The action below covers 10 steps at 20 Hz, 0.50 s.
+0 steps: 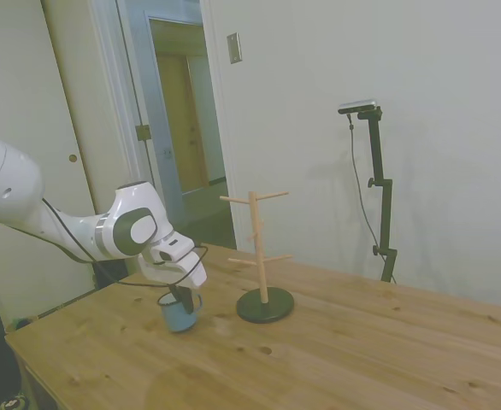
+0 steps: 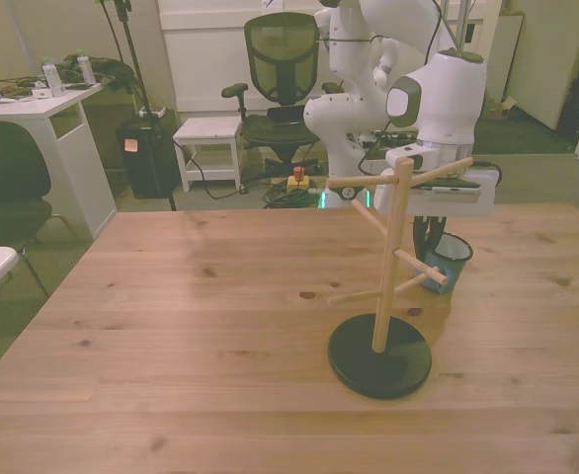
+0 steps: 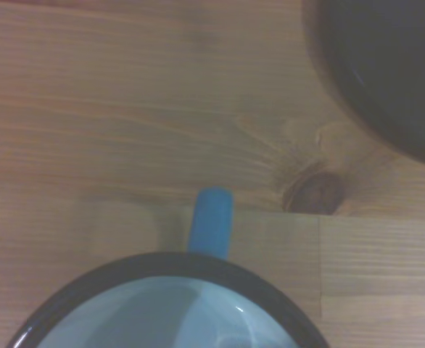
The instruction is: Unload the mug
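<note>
On the counter (image 1: 336,342), just beside the wooden peg stand (image 1: 262,256) and off its pegs, the light-blue mug (image 1: 180,313) stands upright. It sits to the front view's right of the stand's dark base (image 2: 379,355). Directly over it the gripper (image 1: 182,296) reaches into its mouth; how far the jaws are spread cannot be told.

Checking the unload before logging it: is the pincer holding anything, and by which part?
The pincer reaches into the mug at its rim, with the mug upright on the table; an actual clamp cannot be told.
</note>
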{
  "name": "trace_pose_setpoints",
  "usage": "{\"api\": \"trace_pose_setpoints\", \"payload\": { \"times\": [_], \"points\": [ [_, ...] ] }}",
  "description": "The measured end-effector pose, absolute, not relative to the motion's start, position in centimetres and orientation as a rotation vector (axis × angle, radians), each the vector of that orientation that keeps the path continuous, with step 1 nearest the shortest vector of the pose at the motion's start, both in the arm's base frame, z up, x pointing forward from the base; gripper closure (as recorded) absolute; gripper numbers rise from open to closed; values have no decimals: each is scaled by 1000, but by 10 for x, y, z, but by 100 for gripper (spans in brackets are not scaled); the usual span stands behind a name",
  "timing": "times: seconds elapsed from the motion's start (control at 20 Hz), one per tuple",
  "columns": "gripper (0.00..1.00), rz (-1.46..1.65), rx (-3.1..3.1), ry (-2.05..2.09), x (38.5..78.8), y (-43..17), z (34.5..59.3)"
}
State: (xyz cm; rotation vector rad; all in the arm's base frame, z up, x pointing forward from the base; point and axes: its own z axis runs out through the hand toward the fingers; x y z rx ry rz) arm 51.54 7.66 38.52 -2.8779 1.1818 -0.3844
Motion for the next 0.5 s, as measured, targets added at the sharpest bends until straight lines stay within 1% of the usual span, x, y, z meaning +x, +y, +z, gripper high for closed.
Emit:
{"api": "trace_pose_setpoints", "payload": {
  "times": [0.2,0.25,0.5],
  "points": [
    [100,-400,-2856,1186,515,75,383],
    [0,-396,-2850,1192,515,74,382],
    [0,-383,-2839,1204,512,72,375]
  ]
}}
